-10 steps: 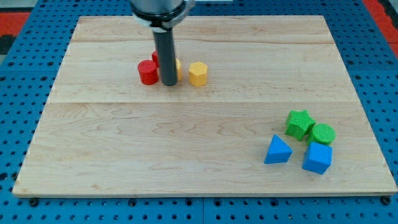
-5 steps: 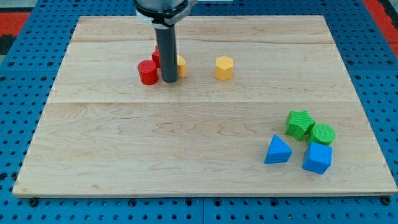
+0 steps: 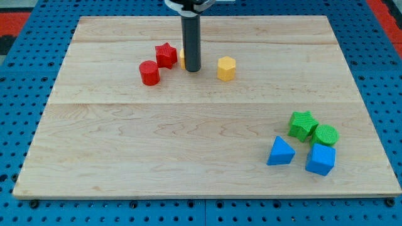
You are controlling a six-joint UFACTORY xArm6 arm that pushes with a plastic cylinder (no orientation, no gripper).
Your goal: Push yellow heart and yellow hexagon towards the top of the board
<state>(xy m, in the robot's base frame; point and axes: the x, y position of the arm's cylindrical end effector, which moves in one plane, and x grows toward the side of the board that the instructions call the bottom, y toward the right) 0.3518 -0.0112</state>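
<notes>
My tip (image 3: 192, 69) rests on the wooden surface (image 3: 188, 157) in the upper middle part of the view. There is no claw on this arm, only the straight dark rod, so nothing is spread, pressed together or pinching.

Directly at the view's left of the rod a small piece of the yellow heart (image 3: 181, 58) shows; most of it is hidden behind the rod, and the rod seems to touch it, though I cannot tell for sure. Its shape cannot be made out here. The yellow hexagon (image 3: 227, 68) stands at the view's right of my tip, near but apart from it.

Further to the view's left, the red star (image 3: 166, 54) lies just beside the yellow heart. The red cylinder (image 3: 149, 73) is a little lower and more to the left, close to the red star.

Well apart, at the lower right of the surface, four blocks stand in a tight group: the green star (image 3: 303, 125), the green cylinder (image 3: 326, 135) beside it, the blue triangle (image 3: 280, 152) below them, and the blue cube (image 3: 321, 159) next to it.

No container is seen; all blocks lie directly on the surface.
</notes>
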